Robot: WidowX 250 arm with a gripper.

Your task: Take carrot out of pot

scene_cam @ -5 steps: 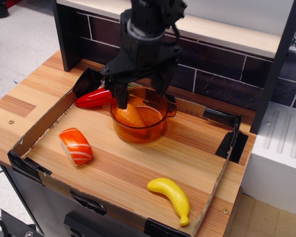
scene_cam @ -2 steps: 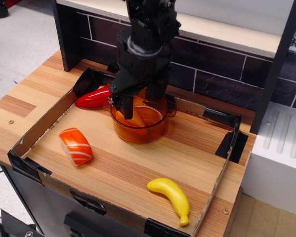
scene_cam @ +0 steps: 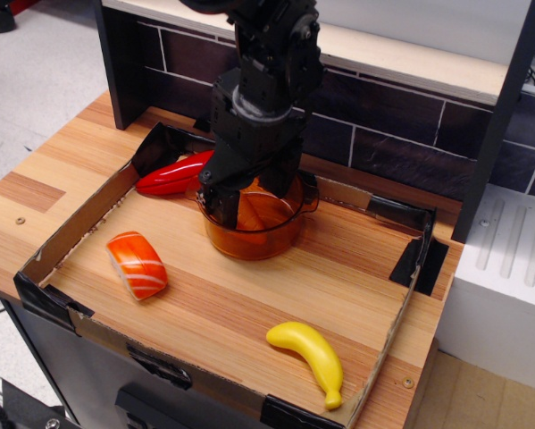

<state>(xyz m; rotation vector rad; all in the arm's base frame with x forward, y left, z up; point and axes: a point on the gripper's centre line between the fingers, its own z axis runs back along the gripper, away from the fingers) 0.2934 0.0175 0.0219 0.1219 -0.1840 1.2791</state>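
The translucent orange pot (scene_cam: pixel 249 243) stands in the back middle of the cardboard tray (scene_cam: pixel 71 234). My black gripper (scene_cam: pixel 254 198) has come down from above, and its fingers (scene_cam: pixel 221 204) reach inside the pot. The jaws stand apart, one by the left wall and one by the back right wall. The orange carrot (scene_cam: pixel 267 216) lies in the pot between them, partly hidden by the gripper and hard to tell from the orange wall. I cannot see the fingers touching it.
A red pepper (scene_cam: pixel 169 177) lies just left of the pot against the tray's back wall. A salmon sushi piece (scene_cam: pixel 137 264) lies front left and a yellow banana (scene_cam: pixel 308 354) front right. A dark brick-pattern wall (scene_cam: pixel 401 134) stands behind.
The gripper has moved down into the pot and turned slightly, its fingers now below the rim. The pot and the other toys have not moved.
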